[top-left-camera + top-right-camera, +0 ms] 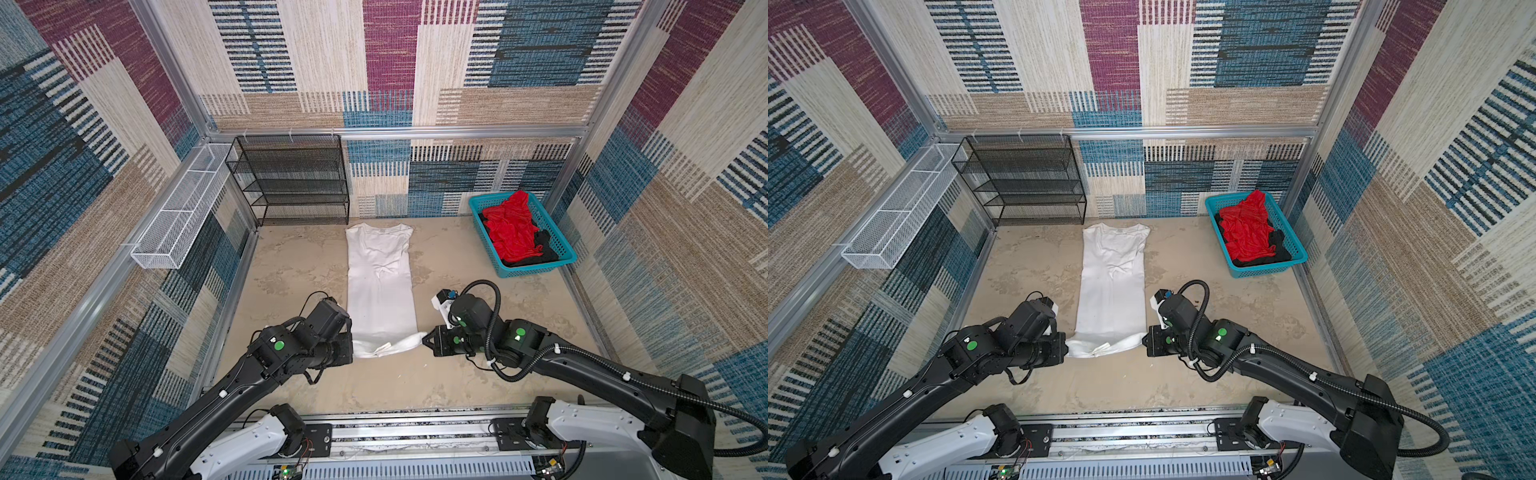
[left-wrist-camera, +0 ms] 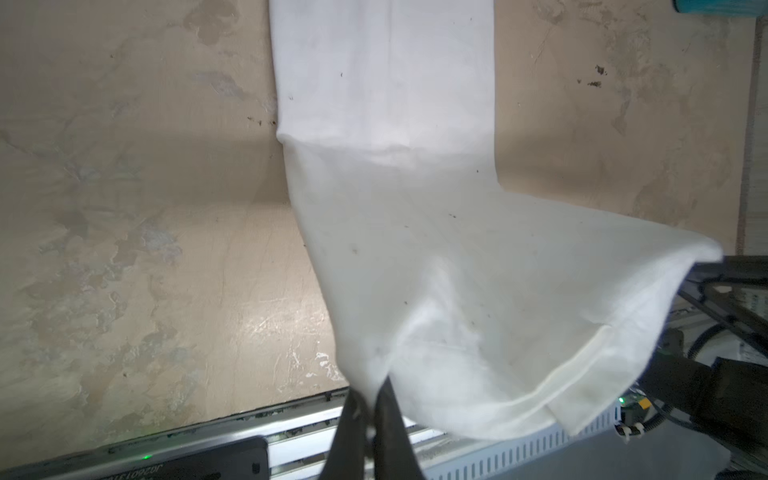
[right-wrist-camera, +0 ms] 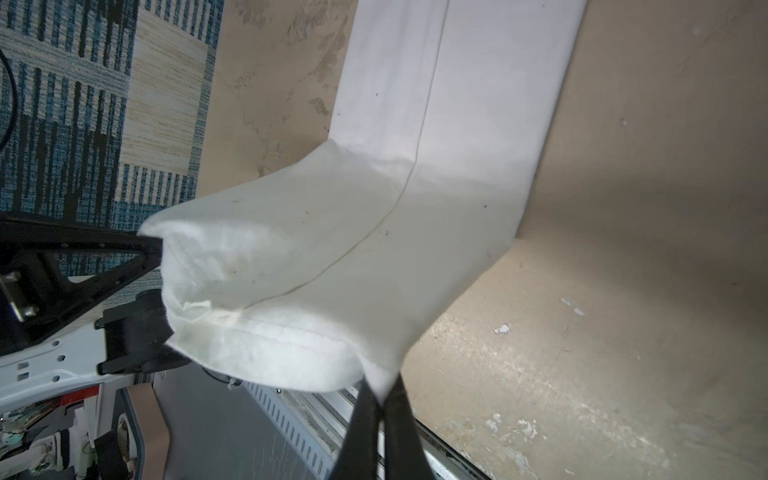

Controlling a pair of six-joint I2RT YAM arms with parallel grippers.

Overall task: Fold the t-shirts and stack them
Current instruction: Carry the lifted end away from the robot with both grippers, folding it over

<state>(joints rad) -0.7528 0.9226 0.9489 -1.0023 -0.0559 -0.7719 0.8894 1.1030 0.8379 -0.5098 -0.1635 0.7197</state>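
Left wrist view is showing our left claw (image 2: 370,399) clenched on one hem corner of the big white cotton t-shirt (image 2: 386,83). The right claw (image 3: 380,395) is pinching the other corner, so we're holding the hem just off the beige bench (image 1: 457,382). The rest is lying in a long narrow strip down the middle, sides tucked in, collar at the far end. We're guessing we're partway through shirt one: the lengthwise fold looks done, hem-to-collar is left. The bright red crumpled t-shirt (image 1: 511,228) and black t-shirt (image 1: 546,251) are sitting unfolded in the turquoise plastic lattice basket (image 1: 536,269). Nothing's stacked yet.
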